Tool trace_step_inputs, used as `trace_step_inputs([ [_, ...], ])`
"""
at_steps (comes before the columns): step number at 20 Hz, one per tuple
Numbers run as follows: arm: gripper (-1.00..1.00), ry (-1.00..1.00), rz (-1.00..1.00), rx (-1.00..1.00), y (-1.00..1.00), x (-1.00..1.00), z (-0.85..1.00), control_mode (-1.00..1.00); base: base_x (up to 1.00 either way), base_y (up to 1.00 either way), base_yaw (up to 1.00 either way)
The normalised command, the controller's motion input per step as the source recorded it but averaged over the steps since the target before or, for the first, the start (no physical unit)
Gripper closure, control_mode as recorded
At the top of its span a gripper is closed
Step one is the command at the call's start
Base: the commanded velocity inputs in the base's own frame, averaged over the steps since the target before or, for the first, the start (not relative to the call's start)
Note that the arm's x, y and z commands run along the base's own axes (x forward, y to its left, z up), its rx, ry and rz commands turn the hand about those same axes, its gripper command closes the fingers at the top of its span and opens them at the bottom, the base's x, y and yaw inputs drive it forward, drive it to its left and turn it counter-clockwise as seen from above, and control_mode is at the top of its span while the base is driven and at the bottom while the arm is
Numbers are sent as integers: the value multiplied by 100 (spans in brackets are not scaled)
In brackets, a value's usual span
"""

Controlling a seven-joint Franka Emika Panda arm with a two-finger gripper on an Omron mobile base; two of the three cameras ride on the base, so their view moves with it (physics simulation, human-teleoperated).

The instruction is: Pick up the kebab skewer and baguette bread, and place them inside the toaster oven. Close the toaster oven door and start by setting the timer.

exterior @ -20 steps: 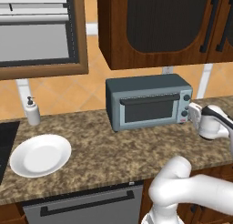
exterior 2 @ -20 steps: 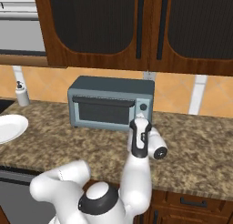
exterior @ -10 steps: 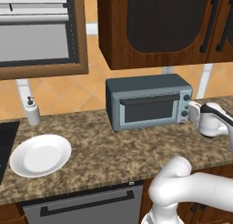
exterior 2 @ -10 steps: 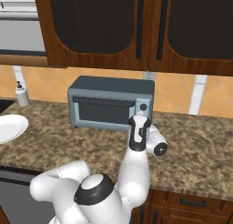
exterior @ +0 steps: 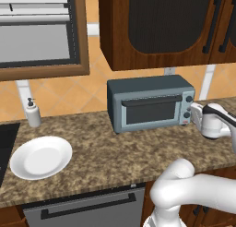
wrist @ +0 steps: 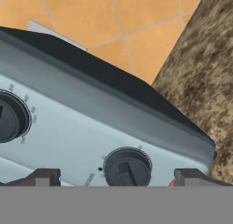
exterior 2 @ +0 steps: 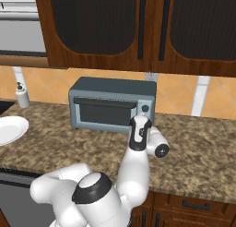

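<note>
The blue-grey toaster oven (exterior: 150, 106) stands at the back of the counter, and its dark glass door (exterior: 151, 111) is up and shut. My gripper (exterior: 193, 116) hovers at the oven's right end, right in front of the two round knobs. In the hand view my gripper (wrist: 117, 177) is open, one fingertip (wrist: 43, 177) on each side of the lower knob (wrist: 127, 167) without touching it. The other knob (wrist: 11, 118) lies to the left in that view. The kebab skewer and the baguette bread are out of view.
A white plate (exterior: 40, 157) with nothing on it lies at the left of the granite counter (exterior: 106, 152), beside a dark cooktop edge (exterior: 5, 143). A soap dispenser (exterior: 32, 113) stands against the wall. Dark wooden cabinets (exterior: 166, 23) hang above the oven.
My hand has crept slightly left, closer to the oven's knob panel. The oven, the plate and the camera have not moved.
</note>
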Motion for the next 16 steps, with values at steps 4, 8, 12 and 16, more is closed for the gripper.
trace_step_inputs([
  [4, -100, 6, -4, -2, 0, -8, 0, -100, 0, 0, 0],
  [8, -100, 4, 0, 0, 1, 0, 0, -100, 0, 0, 0],
  [12, -100, 2, 0, 0, 1, 0, 0, -100, 0, 0, 0],
  [16, -100, 0, 0, 0, 0, 0, 0, -100, 0, 0, 0],
])
